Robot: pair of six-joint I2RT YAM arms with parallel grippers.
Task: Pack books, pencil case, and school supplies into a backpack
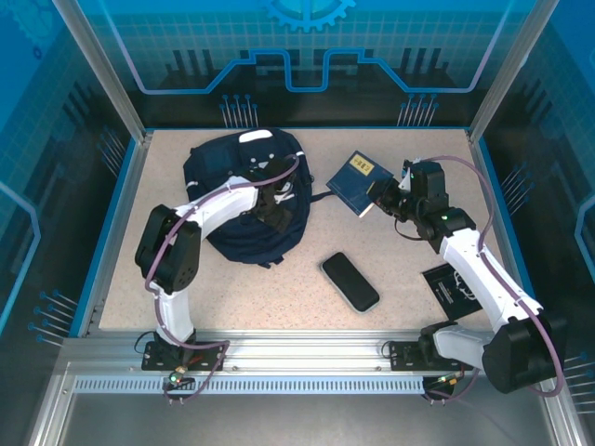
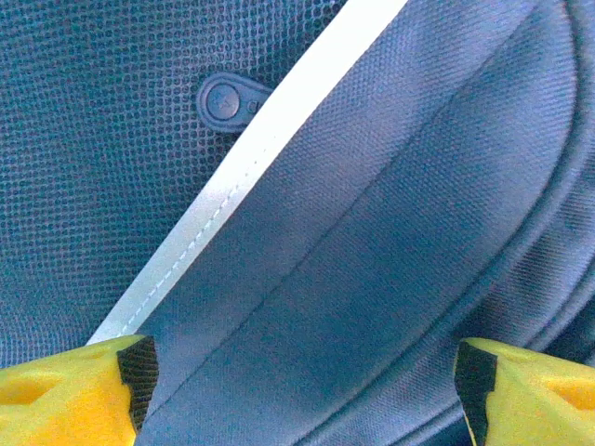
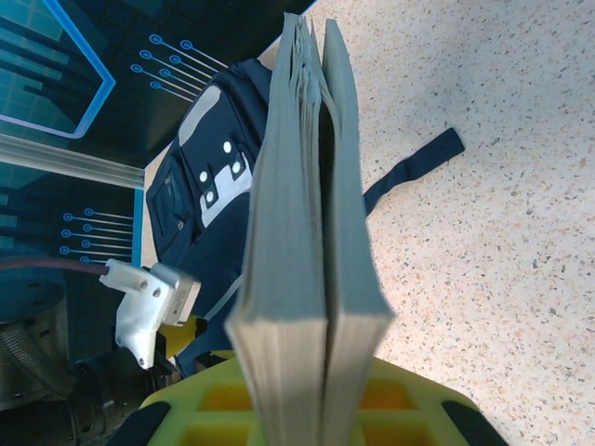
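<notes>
Top view overhead; wrist views close-up; all 3 share backpack point(image 1: 218, 163).

Speckled beige table point(image 1: 232, 297).
A navy backpack point(image 1: 223, 167) lay at its back, a black case point(image 1: 350, 282) mid-front, a dark booklet point(image 1: 442, 283) right.

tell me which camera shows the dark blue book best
Top external: the dark blue book shows its whole cover and yellow label, held by the right gripper. The right wrist view gets page edges end-on; the left wrist view faces backpack fabric.

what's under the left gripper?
The backpack: navy fabric, a white stripe and a round dark tab, right below the open left gripper. Its inside is covered; contents can't be seen.
</notes>
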